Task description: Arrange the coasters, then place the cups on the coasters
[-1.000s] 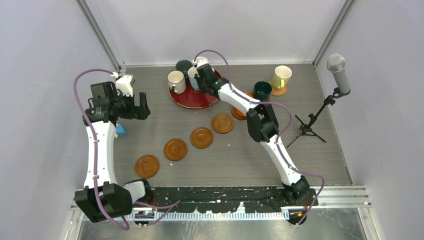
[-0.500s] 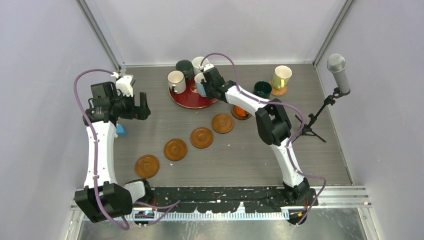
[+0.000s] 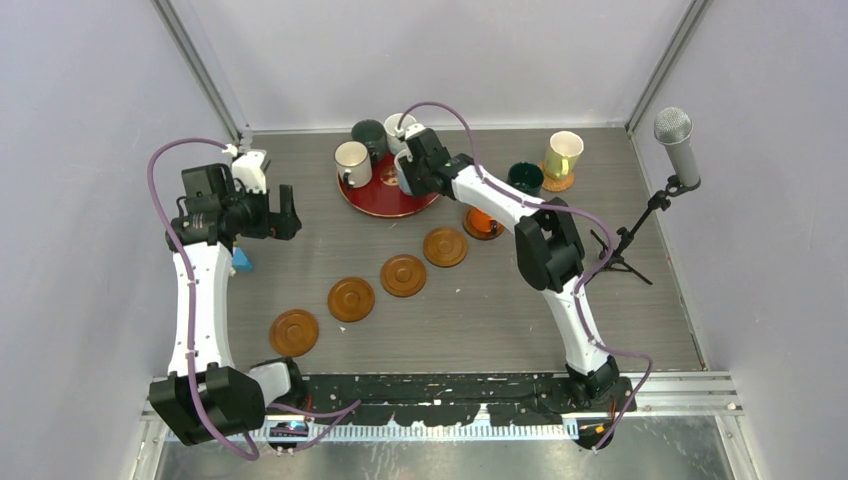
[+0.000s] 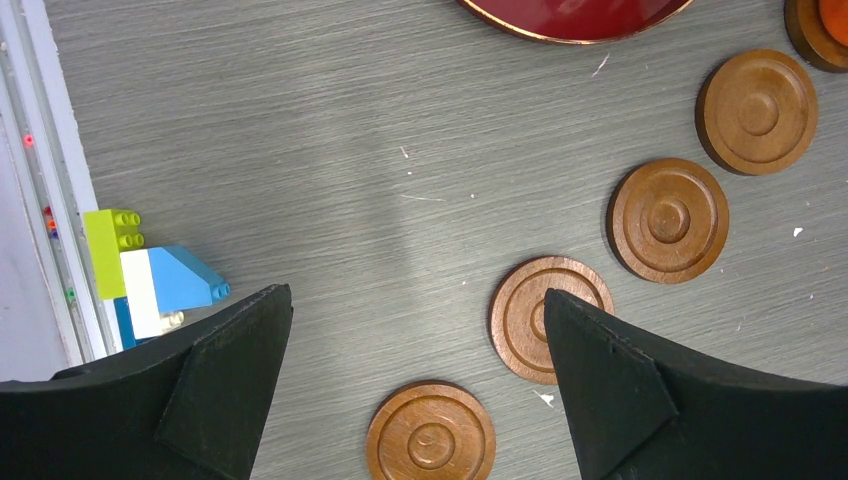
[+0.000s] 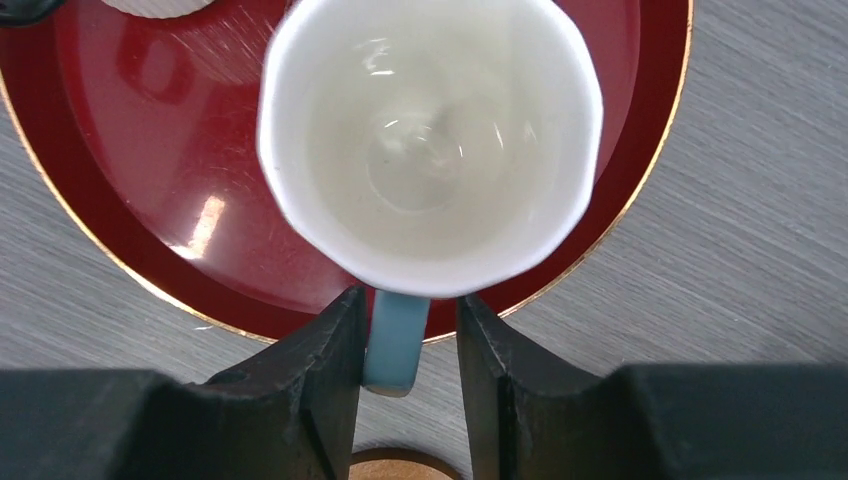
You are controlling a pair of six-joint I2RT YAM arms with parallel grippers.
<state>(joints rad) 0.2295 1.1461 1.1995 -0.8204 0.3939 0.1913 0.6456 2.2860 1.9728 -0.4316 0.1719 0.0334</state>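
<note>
A light blue cup [image 5: 430, 140] with a white inside stands on the red tray [image 5: 150, 150]. Its handle [image 5: 393, 345] sticks out over the tray's rim, between the fingers of my right gripper [image 5: 410, 300]. The left finger touches the handle and a gap shows at the right one, so the gripper is open. Several bare coasters run in a diagonal row [image 3: 351, 299]. My left gripper [image 4: 415, 295] hangs wide open above bare table. An orange cup [image 3: 482, 218] and a pale yellow cup [image 3: 563, 153] sit on coasters. A dark teal cup [image 3: 524, 179] stands between them.
Three more cups share the tray [image 3: 375, 200]: a cream one [image 3: 352, 160], a dark one [image 3: 368, 133] and a white one [image 3: 398, 125]. Toy bricks [image 4: 150, 275] lie by the left wall. A microphone on a tripod [image 3: 672, 135] stands at the right.
My right gripper has shifted over the tray's near side and its jaws have parted around the blue cup's handle. The left arm has not moved.
</note>
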